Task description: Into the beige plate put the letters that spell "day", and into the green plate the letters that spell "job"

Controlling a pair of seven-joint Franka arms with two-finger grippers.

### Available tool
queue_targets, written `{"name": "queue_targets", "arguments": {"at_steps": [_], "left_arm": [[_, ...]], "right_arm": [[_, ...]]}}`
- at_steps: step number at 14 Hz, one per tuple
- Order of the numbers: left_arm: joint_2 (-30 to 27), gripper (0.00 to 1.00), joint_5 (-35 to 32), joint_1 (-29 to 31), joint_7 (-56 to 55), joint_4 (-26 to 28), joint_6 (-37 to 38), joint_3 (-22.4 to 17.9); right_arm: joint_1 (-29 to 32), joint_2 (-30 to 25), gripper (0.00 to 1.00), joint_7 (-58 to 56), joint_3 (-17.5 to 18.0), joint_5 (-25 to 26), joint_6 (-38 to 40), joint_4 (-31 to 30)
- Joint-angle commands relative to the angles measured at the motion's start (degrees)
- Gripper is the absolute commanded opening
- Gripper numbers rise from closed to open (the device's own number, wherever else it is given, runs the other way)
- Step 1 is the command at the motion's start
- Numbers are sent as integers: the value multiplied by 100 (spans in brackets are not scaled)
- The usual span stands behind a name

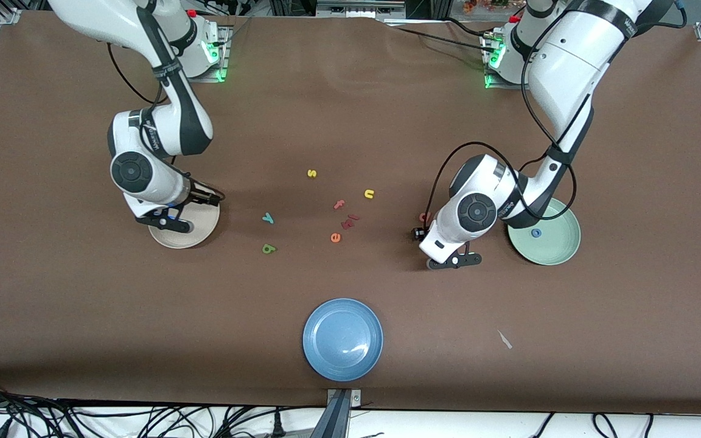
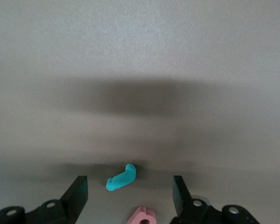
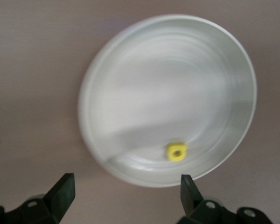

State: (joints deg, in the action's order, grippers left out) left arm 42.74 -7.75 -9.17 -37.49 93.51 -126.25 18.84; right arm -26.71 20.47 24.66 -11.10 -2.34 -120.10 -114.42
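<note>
left gripper (image 2: 129, 193) sits low over the table, fingers spread w/ a wide gap, nothing held. the teal hooked letter (image 2: 121, 177) lies flat between the two tips, lower centre of the left wrist view; the salmon-pink letter (image 2: 142, 215) pokes in at the bottom edge just beside it. looks lined up to pinch the teal one, prob the "j". in the front view the gripper is at centre-right, wrist bent down, forearm coming from the upper right, and it hides both letters bar a bit of salmon at its edge. the green plate (image 1: 560, 252) is just beside the arm, toward the left arm's end, w/ the blue ring "o" (image 1: 535, 233) already in it.

right gripper (image 3: 126, 191) hangs over the beige plate (image 3: 107, 84), fingers wide apart and empty. the yellow "a" (image 3: 176, 152) lies on the plate floor near its rim, so that letter is placed. front view shows this arm at centre-left, elbow folded, wrist over the plate.

teal "y" (image 1: 268, 218) and green "d" (image 1: 269, 248) lie on the table between the plates, nearer the beige one, not yet moved. blue plate (image 1: 342, 339) at lower centre plays no part.
</note>
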Motion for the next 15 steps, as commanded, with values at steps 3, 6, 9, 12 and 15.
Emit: {"name": "queue_targets", "arguments": {"at_steps": [3, 6, 9, 12, 15], "left_arm": [[244, 75, -375, -23, -56, -158, 48, -3], [296, 56, -385, -23, -56, -149, 48, -3], [296, 22, -385, -32, -56, -141, 57, -3], [270, 0, -376, 3, -56, -141, 83, -3], [43, 0, -341, 143, -13, -167, 188, 6]], "right_arm": [[-193, 912, 100, -75, 205, -109, 919, 1981], [-421, 1309, 100, 343, 205, -101, 805, 2319], [-781, 1441, 100, 1993, 205, -118, 114, 2004], [-1063, 1644, 99, 3271, 205, -118, -741, 1661], [-1082, 1574, 81, 3352, 205, -109, -961, 1187]]}}
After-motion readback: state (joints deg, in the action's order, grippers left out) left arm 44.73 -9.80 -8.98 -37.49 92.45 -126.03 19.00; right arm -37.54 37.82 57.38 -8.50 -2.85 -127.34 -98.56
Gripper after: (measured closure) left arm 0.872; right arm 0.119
